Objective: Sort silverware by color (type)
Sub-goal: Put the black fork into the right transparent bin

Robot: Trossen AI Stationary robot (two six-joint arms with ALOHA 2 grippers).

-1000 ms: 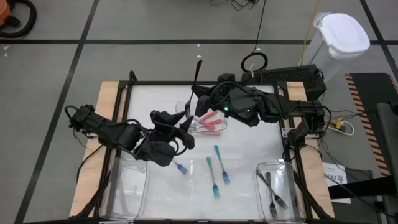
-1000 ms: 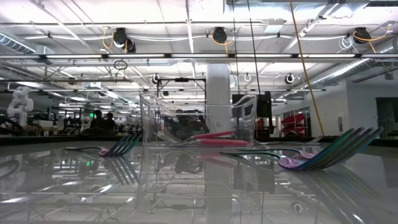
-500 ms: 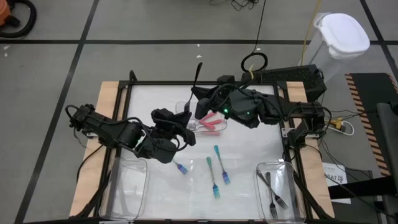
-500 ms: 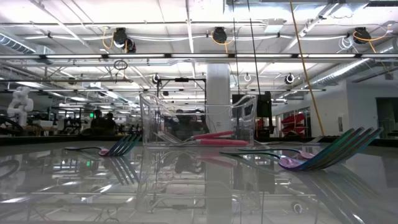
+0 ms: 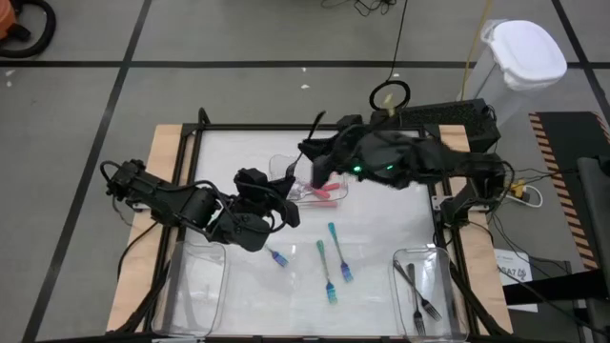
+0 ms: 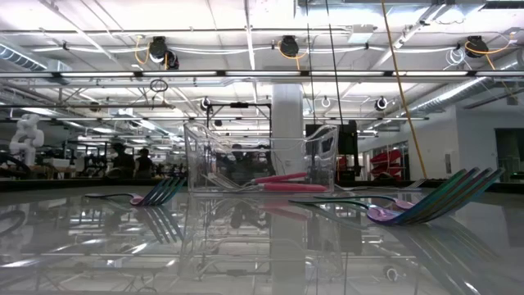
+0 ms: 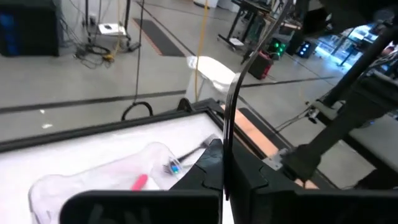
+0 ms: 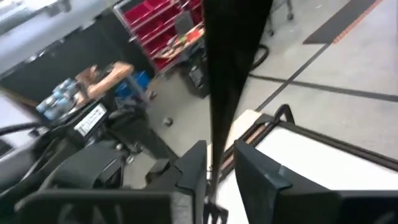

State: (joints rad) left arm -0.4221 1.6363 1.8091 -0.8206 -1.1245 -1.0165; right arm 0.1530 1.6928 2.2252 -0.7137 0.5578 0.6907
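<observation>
Left gripper [image 7: 224, 163], clamped tight on 1 dark fork [image 5: 315, 120] held upright toward the table's 12 o'clock edge, seemingly takes it over from the right gripper [image 8: 219, 158], whose grip I cannot tell.

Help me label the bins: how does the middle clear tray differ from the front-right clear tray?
The middle tray holds pink utensils; the front-right tray holds dark grey forks. The middle tray sits central on the table, the front-right tray at its corner. Both are clear plastic.
</observation>
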